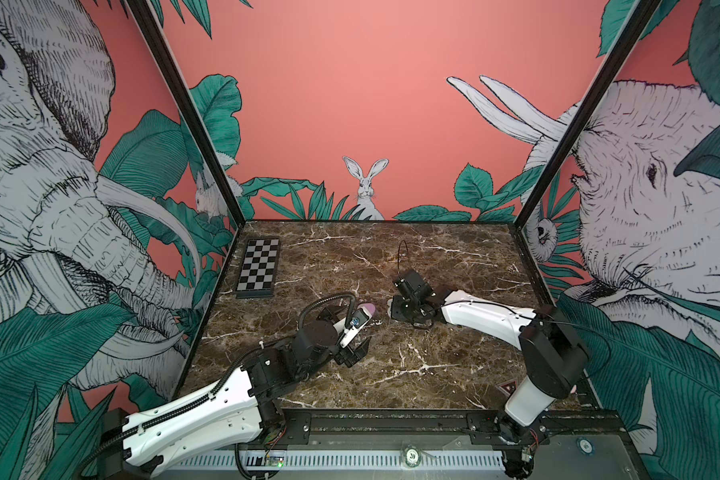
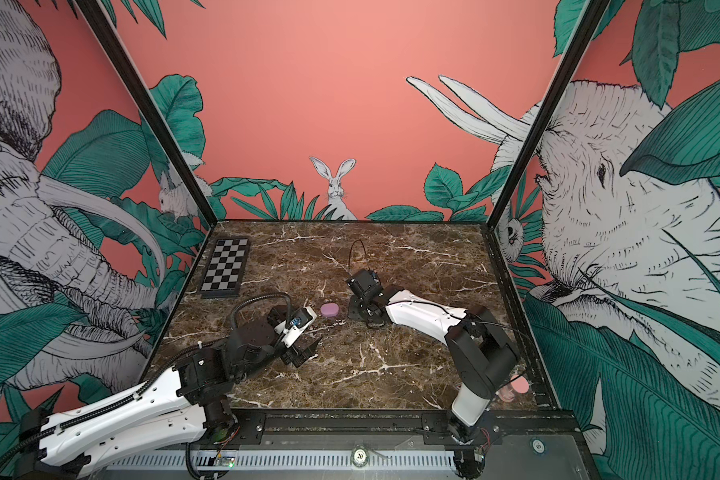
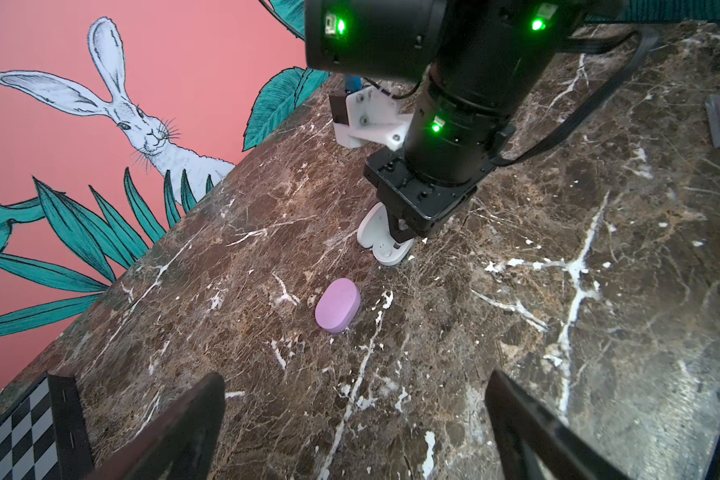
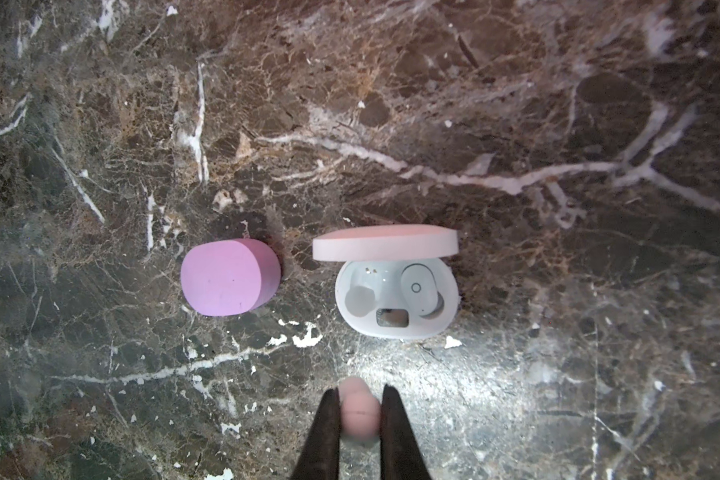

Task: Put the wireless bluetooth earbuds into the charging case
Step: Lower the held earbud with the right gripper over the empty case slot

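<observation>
- The printed walls close the counter on the far side and on both sides, with black posts at the two far corners. Only the near edge, where the arms are mounted, is open.
- The far half of the counter is bare but for the checkerboard in both top views, so there is free room behind the arms.
- A checkerboard lies flat in the far left corner, close to the left wall and well apart from the cases.
- The left end effector stands wide and holds nothing. It is above bare counter on the near side of the purple case.
- The right end effector is narrow and pinches the held earbud above the counter, just beside the open white charging case.
- The purple case is closed and lies just beside the white charging case without touching it.
- The lid of the white charging case stands up on the side away from the right end effector.
- A small dark card lies in the near right corner, partly behind the right arm.
- The seated earbud is already in one socket of the white charging case.
</observation>
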